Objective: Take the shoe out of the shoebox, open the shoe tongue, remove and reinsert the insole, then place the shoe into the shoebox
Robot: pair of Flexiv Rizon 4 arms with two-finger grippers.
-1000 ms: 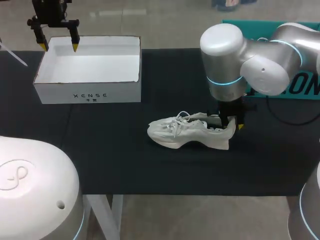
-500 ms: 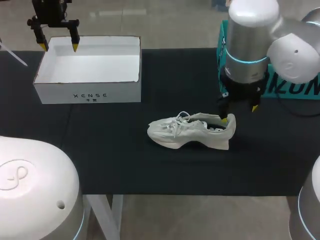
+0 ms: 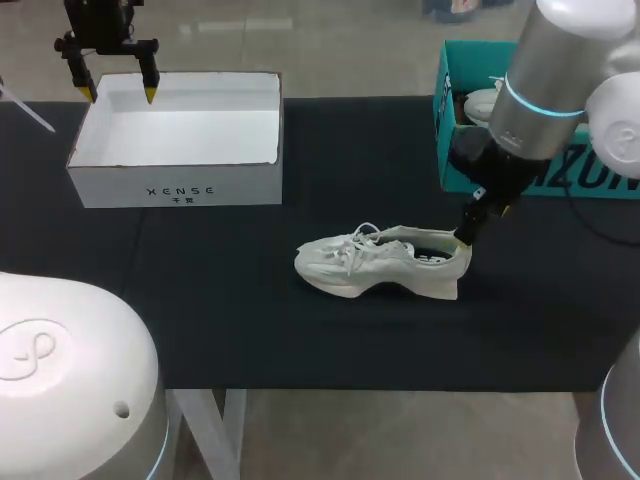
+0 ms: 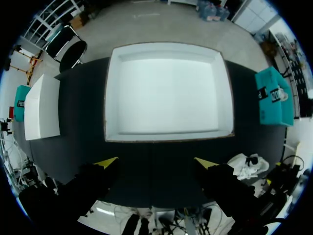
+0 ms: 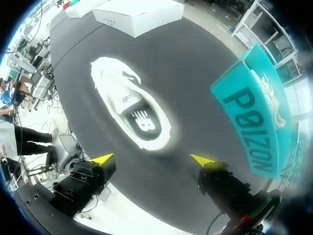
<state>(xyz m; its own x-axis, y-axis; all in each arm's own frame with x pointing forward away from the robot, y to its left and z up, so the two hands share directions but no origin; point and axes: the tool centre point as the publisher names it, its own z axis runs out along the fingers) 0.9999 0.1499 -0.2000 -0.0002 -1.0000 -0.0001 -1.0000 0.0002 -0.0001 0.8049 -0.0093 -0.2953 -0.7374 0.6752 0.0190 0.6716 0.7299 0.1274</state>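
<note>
Right claw (image 3: 482, 224) hovering open near white sneaker (image 3: 375, 265) heel, gripping nothing. Am planning: pinching heel collar squarely, keeping insole (image 5: 141, 120) seated, carrying level toward white shoebox (image 3: 180, 185).

I'm seeing a dark counter (image 3: 250, 330) carrying a teal box (image 3: 455, 150) at its far right side, open top, with a white shoe (image 3: 480, 103) lying inside. A plain white box (image 4: 41, 112) is sitting at the opposite end.
</note>
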